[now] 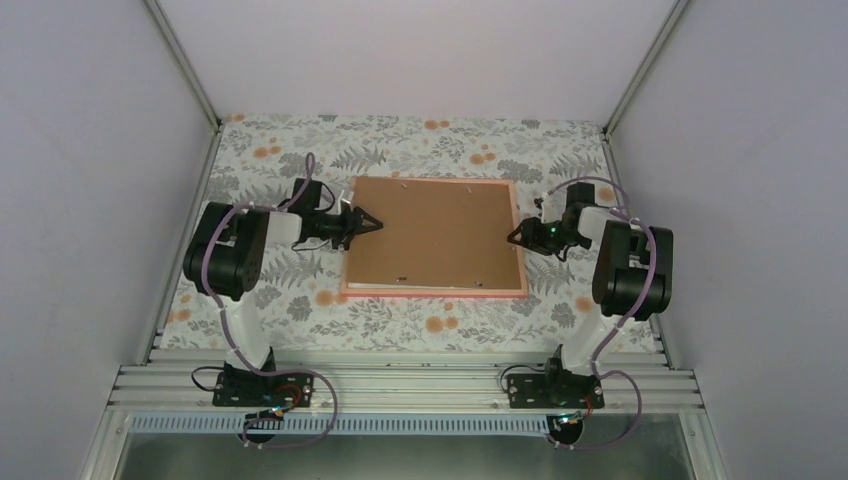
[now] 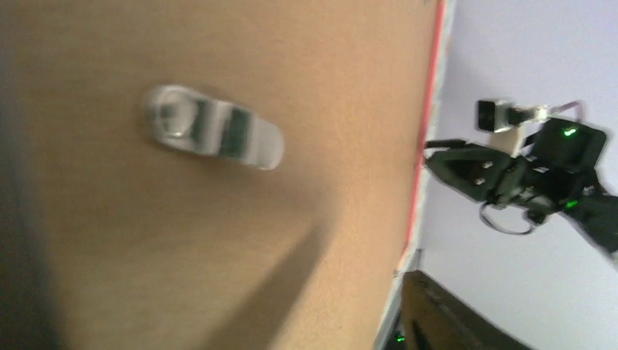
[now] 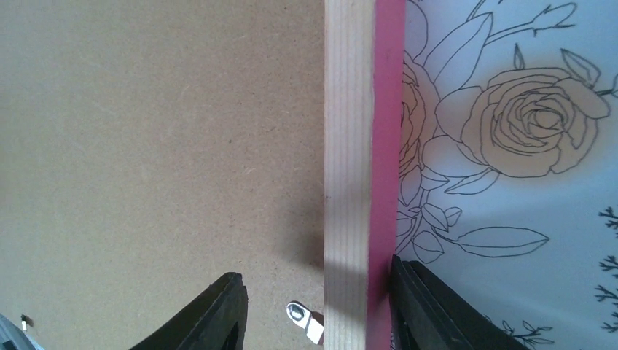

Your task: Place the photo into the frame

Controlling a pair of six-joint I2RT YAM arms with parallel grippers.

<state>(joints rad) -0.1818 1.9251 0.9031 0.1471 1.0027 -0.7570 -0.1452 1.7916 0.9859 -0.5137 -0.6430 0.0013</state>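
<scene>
From above, the frame (image 1: 435, 292) lies flat in the middle of the table (image 1: 300, 150), back side up. A brown backing board (image 1: 435, 230) nearly fills it, with a thin white strip showing along the front edge. The photo cannot be seen in any view. It may be under the board, but that is a guess. The left gripper (image 1: 365, 222) points at the frame's 9 o'clock edge. The right gripper (image 1: 513, 237) points at its 3 o'clock edge. Both are right at the frame, about as close as each other.

The left wrist view is blurry. It shows the board close up, with a metal clip (image 2: 211, 137) at about 10 o'clock. I cannot tell how the left jaws stand.

In the right wrist view the frame's side bar runs from 12 to 6 o'clock. The right jaws are apart, one finger on each side of the bar. One is over the board and one is over the table. A small metal tab (image 3: 306, 321) sits between them, so this arm looks best placed to work on that edge.
</scene>
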